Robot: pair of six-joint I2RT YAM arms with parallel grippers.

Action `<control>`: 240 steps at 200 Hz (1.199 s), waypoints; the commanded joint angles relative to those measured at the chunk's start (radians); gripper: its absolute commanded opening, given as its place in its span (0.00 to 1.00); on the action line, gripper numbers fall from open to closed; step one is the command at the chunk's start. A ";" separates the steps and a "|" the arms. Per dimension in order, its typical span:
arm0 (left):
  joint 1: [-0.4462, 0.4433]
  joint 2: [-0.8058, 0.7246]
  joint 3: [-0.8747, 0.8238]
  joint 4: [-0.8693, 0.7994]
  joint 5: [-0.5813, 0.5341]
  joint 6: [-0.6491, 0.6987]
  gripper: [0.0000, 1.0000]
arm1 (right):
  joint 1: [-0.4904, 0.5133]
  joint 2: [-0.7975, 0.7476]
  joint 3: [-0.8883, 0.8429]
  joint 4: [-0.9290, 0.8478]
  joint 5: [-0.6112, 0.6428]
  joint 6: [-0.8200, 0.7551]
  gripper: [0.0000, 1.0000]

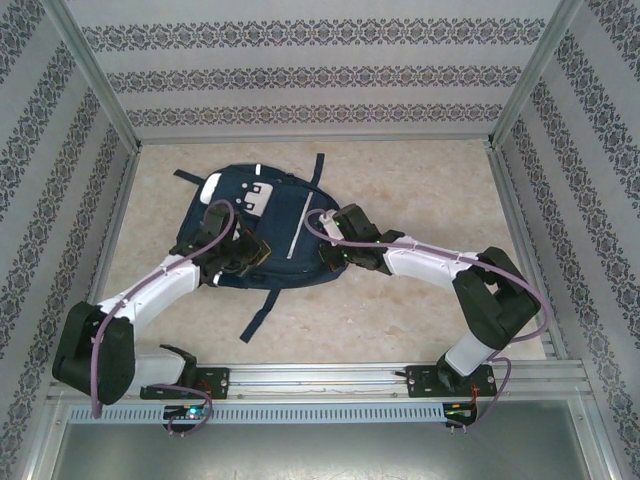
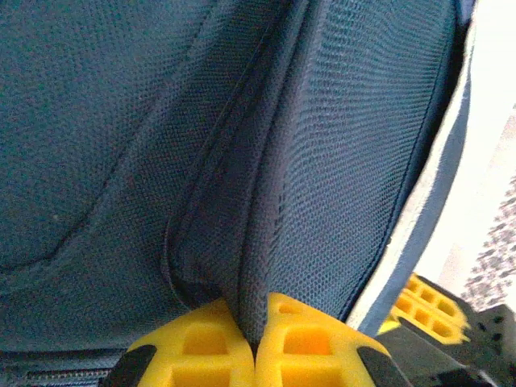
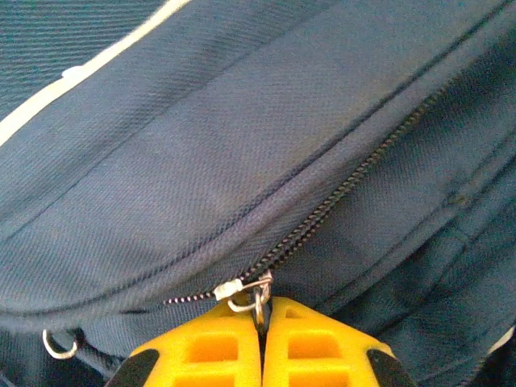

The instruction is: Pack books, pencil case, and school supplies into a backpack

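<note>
Viewing the backpack (image 1: 270,225) on the left half of the tabletop (image 1: 400,330), we find the left claw (image 2: 255,343) clamped on its fabric fold (image 2: 246,266) and the right claw (image 3: 262,339) clamped on the zipper pull (image 3: 260,300), so we judge only zipping remains.

Bright, even light from above in the overhead view, with soft shadows on the pale table (image 1: 400,320). At the left wrist the backpack (image 2: 121,161) is dim and slightly soft, the right edge blown out white. At the right wrist the zip (image 3: 347,189) is sharp and evenly lit
</note>
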 commanded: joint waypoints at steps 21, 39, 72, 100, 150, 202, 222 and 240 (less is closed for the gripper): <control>0.155 0.250 0.205 -0.223 0.139 0.445 0.04 | 0.101 -0.068 -0.026 -0.050 0.032 -0.044 0.00; 0.198 0.413 0.400 -0.370 0.202 0.604 0.13 | 0.163 -0.042 0.012 -0.061 0.040 -0.024 0.00; 0.264 0.617 0.741 -0.629 0.219 0.607 0.42 | 0.220 0.048 0.103 -0.039 0.001 0.072 0.00; 0.265 0.521 0.711 -0.630 0.121 0.551 0.52 | 0.227 0.112 0.149 0.006 -0.016 0.127 0.00; 0.214 0.214 0.337 -0.536 0.117 0.339 0.57 | 0.229 0.129 0.122 0.012 -0.063 0.140 0.00; 0.087 0.103 0.193 -0.316 0.053 0.091 0.58 | 0.220 0.141 0.126 -0.031 -0.095 0.141 0.10; 0.067 0.133 0.204 -0.270 0.036 0.059 0.57 | 0.216 0.161 0.144 -0.042 -0.081 0.148 0.22; 0.057 0.155 0.216 -0.257 0.044 0.048 0.57 | 0.214 0.186 0.165 -0.039 -0.083 0.151 0.28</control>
